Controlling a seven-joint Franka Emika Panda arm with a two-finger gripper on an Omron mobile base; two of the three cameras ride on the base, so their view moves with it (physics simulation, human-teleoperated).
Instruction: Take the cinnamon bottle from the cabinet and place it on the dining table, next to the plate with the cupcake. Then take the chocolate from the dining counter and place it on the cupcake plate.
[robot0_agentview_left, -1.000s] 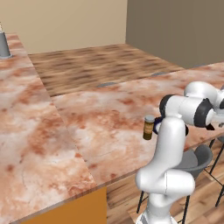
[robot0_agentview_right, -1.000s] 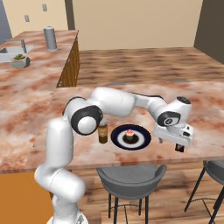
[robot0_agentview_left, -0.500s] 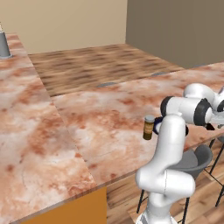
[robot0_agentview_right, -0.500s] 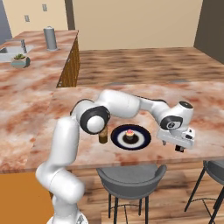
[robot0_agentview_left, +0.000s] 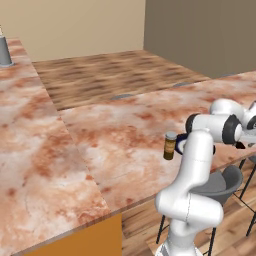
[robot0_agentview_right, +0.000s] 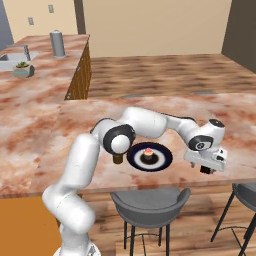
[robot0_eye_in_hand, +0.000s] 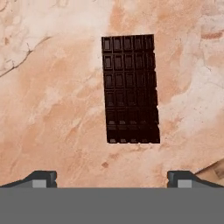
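The arm's elbow hides most of the cinnamon bottle (robot0_agentview_right: 118, 159) beside the plate (robot0_agentview_right: 161, 159).

I count one chocolate bar (robot0_eye_in_hand: 131, 89) centre frame, one cinnamon bottle (robot0_agentview_left: 170, 145), one plate (robot0_agentview_right: 149, 157) holding one cupcake (robot0_agentview_right: 148, 152), two stools (robot0_agentview_right: 150, 202), and one grey canister (robot0_agentview_right: 57, 44) upper left.

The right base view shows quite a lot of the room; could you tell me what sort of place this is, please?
Probably a kitchen with a dining counter: a sink with a faucet, marbled stone tops, a stool, and a cupcake on a plate.
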